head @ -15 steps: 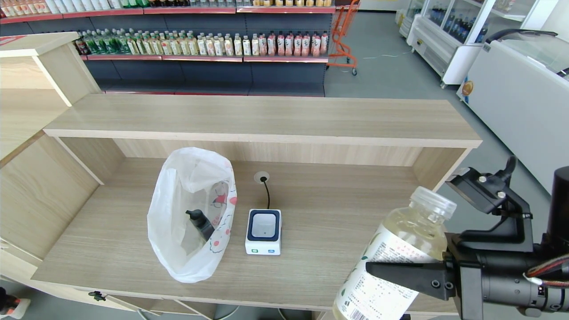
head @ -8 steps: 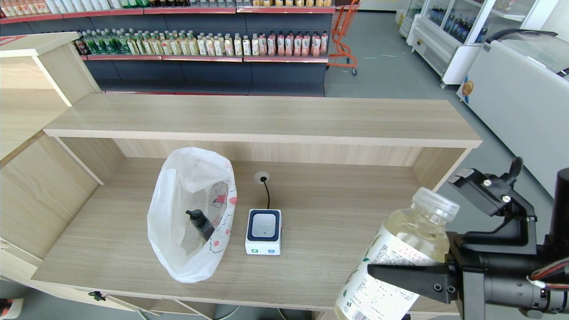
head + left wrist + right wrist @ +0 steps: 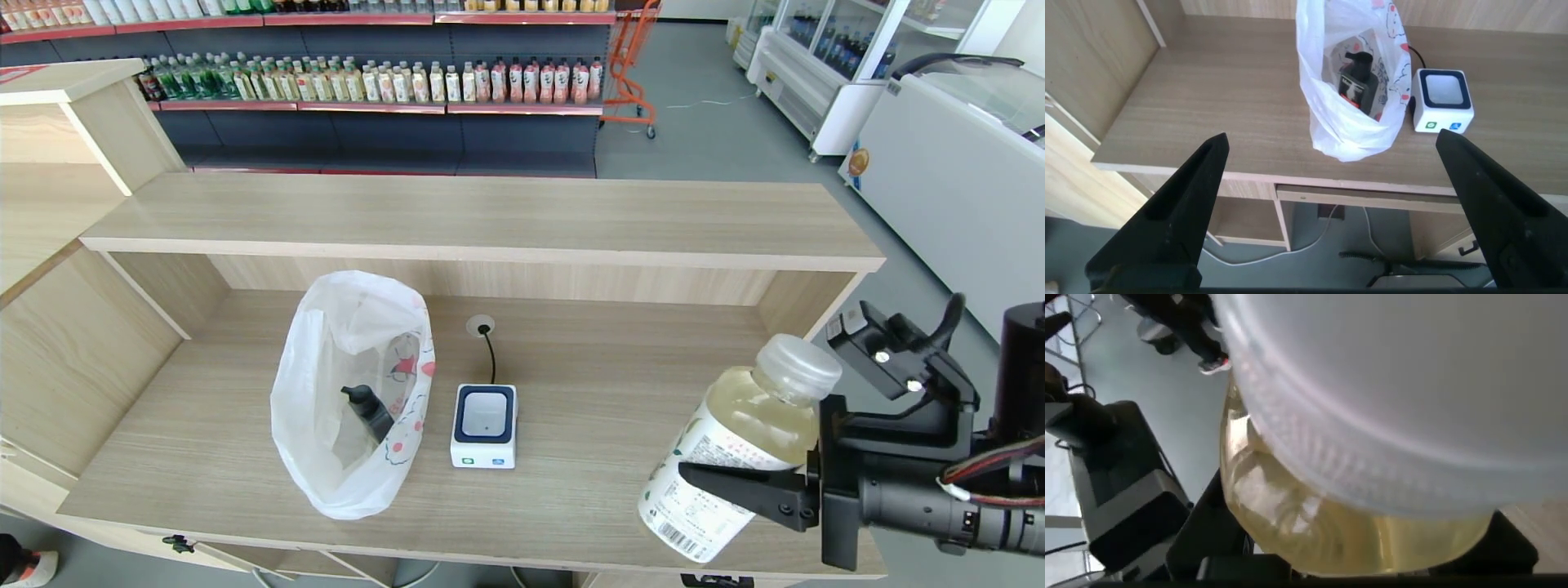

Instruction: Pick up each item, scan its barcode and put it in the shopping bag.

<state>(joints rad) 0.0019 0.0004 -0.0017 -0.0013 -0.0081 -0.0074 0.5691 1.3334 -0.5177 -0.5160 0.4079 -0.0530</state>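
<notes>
A clear bottle of pale yellow drink (image 3: 739,445) with a white cap and a printed label is tilted above the counter's front right corner, its barcode low on the label. My right gripper (image 3: 747,486) is shut on its body. From the right wrist the bottle (image 3: 1364,531) appears cap-first and very close. A white shopping bag (image 3: 353,392) stands open at centre left with a dark pump bottle (image 3: 369,411) inside. The white scanner (image 3: 484,425) sits just right of the bag. My left gripper (image 3: 1331,212) hangs open off the counter's front edge, facing the bag (image 3: 1351,77) and the scanner (image 3: 1443,100).
The wooden counter (image 3: 588,392) has a raised back shelf (image 3: 482,216) and side walls. A black cable (image 3: 490,355) runs from the scanner to a hole at the back. Store shelves of bottles and freezers stand beyond.
My right gripper has tilted the bottle further, swinging its base left so the barcode now shows over the counter's front right corner. The bag, the scanner and the left arm are unchanged.
</notes>
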